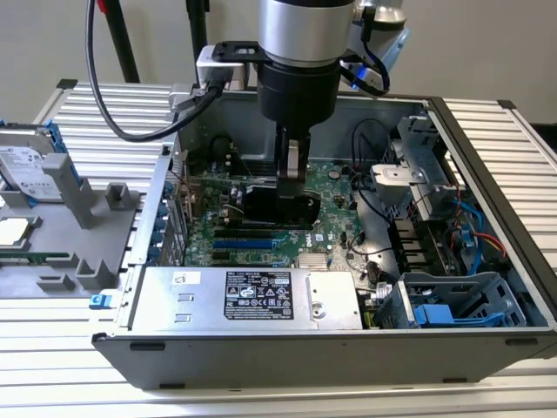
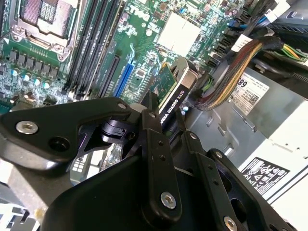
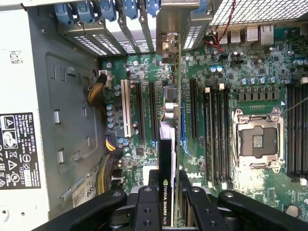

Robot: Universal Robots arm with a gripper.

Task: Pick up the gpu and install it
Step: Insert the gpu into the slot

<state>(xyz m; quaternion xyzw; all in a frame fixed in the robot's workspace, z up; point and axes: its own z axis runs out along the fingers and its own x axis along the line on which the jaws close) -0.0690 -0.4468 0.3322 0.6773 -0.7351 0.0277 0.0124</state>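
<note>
Although the card was already off the counter (image 1: pixel 487 117) and inside the open computer case (image 1: pixel 287 353), the install did not look finished. The case lay on its side on the ribbed counter, with the silver power supply (image 1: pixel 248 298) along its near wall and the green motherboard (image 1: pixel 335 196) on its floor. The arm reached straight down into the case. Its end effector (image 1: pixel 291 178) was closed on the gpu (image 1: pixel 280 209), its fingers (image 3: pixel 153 204) clamped on either side of the card's top edge in the first wrist view. The gpu (image 3: pixel 165 168) stood on edge over the row of long expansion slots (image 3: pixel 140 113), its length running in line with them toward the rear brackets (image 3: pixel 130 24). In the second wrist view the gpu (image 2: pixel 169 89) hung just above the board, near the blue slot (image 2: pixel 124 79). Whether its lower edge had entered a slot could not be told; I judged the pick done and the seating unconfirmed, the hold not yet released.
</note>
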